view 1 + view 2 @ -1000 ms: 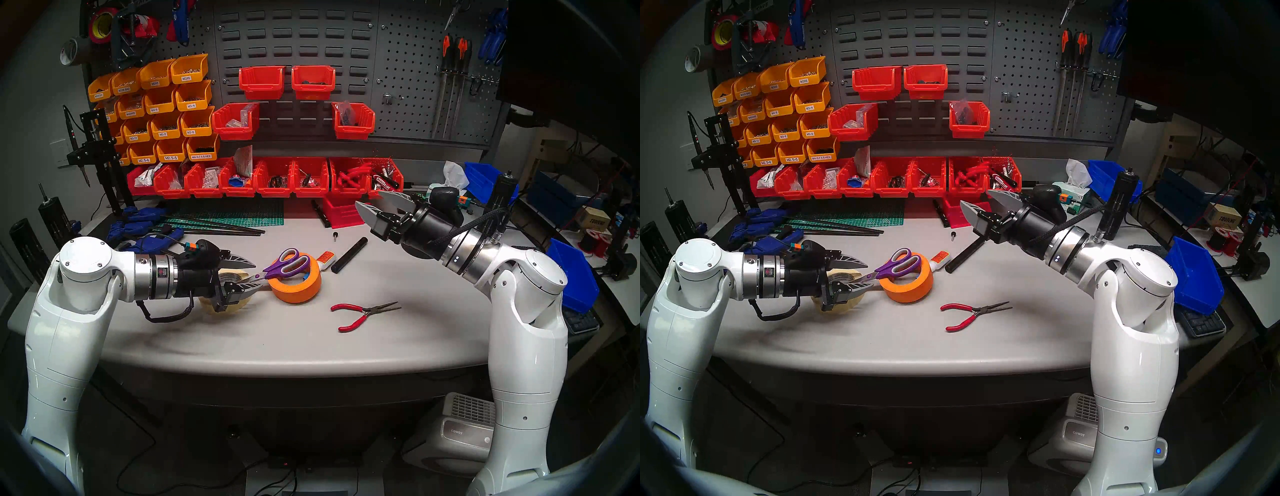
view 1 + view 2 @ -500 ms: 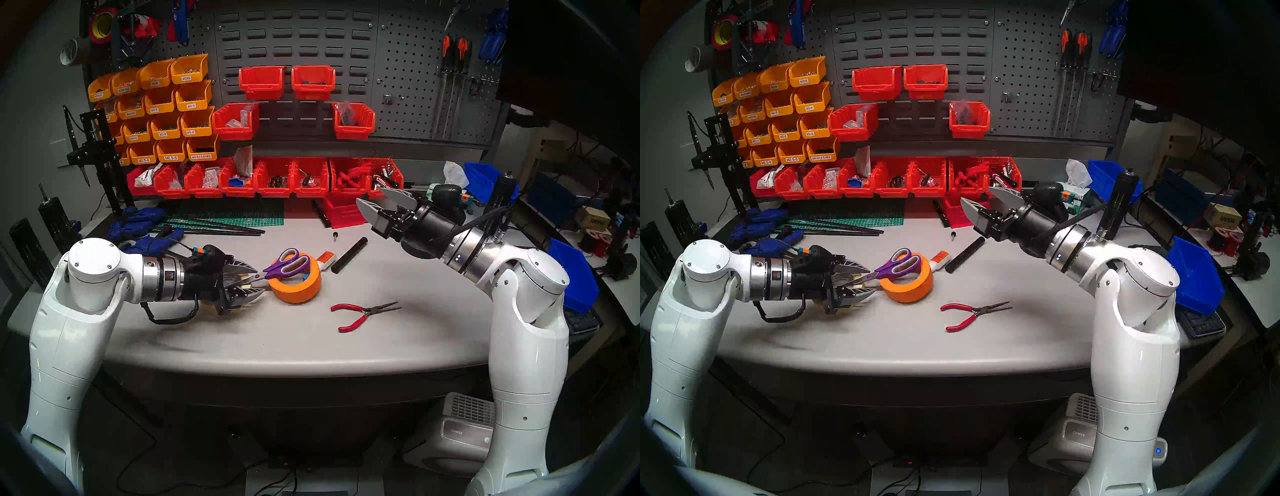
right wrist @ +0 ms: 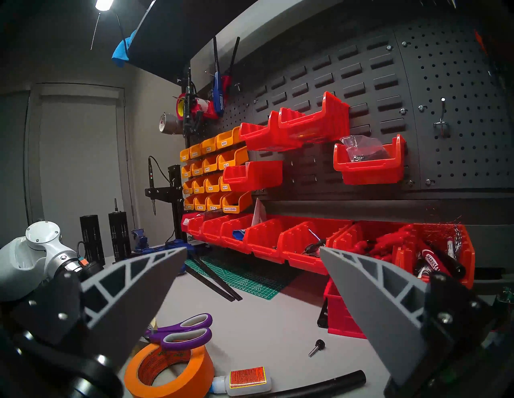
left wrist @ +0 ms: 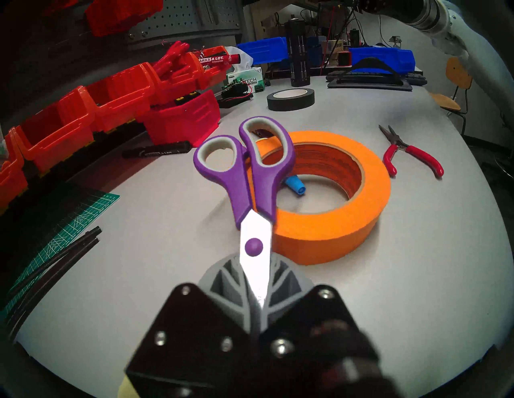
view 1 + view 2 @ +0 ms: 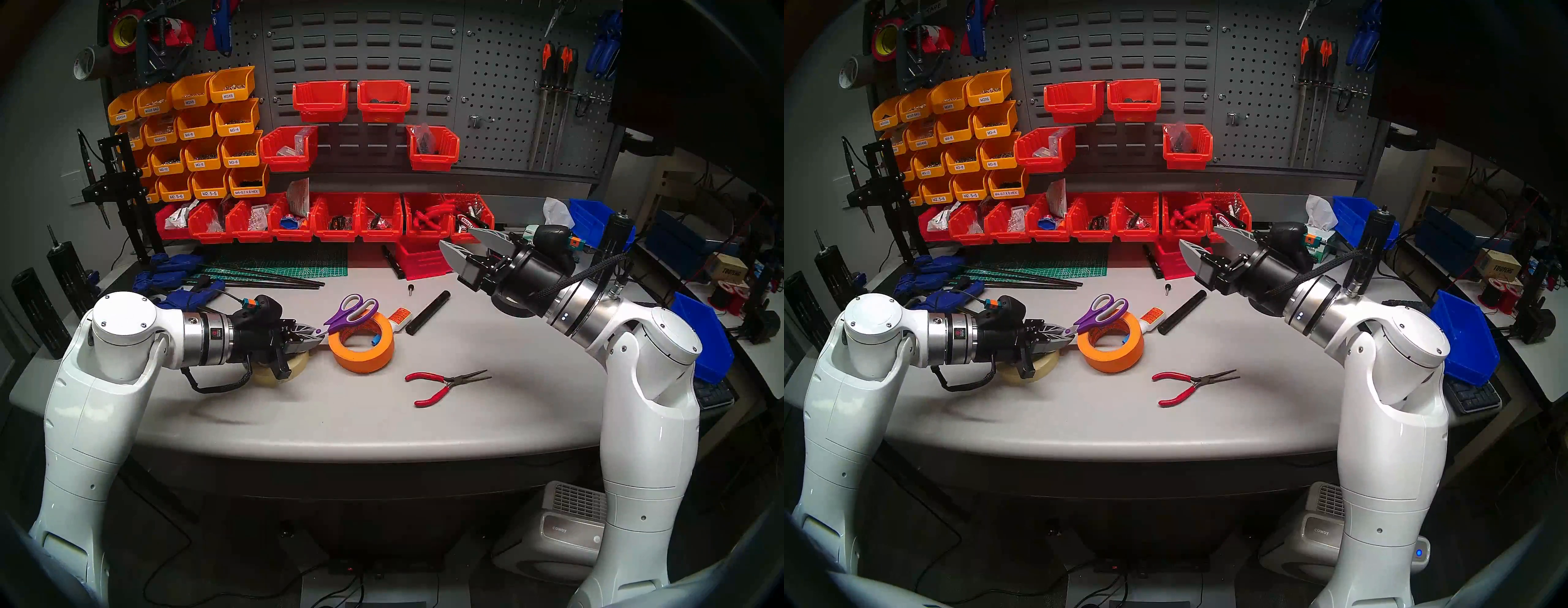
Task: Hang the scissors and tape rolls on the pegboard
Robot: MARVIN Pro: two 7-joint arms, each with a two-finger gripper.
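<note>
Nothing hangs on the pegboard (image 5: 500, 85) yet from this job: all 4 items are down at the table (image 5: 382, 424), so the task looks barely begun. The left gripper (image 5: 316, 337) has its fingers pinched on the blades of the scissors (image 5: 352, 313), whose purple handles tilt up above the orange tape (image 5: 362, 346), seemingly just clear of it. The cream tape (image 5: 292, 367) lies flat under the left wrist. The right gripper (image 5: 464, 246) hovers near the red bins with its fingers spread wide, holding nothing. Left to do, by my reading: carry the scissors to a free hook (image 5: 477, 121), then the 3 rolls. As for containers, the yellow bins (image 5: 191, 131) on the wall hold small hardware; the red bins (image 5: 326, 218) along the table's back hold bagged parts, red-handled tools and markers, and 1 wall bin (image 3: 367, 161) holds a clear bag. A blue cap (image 4: 294, 186) sits inside the orange roll.
</note>
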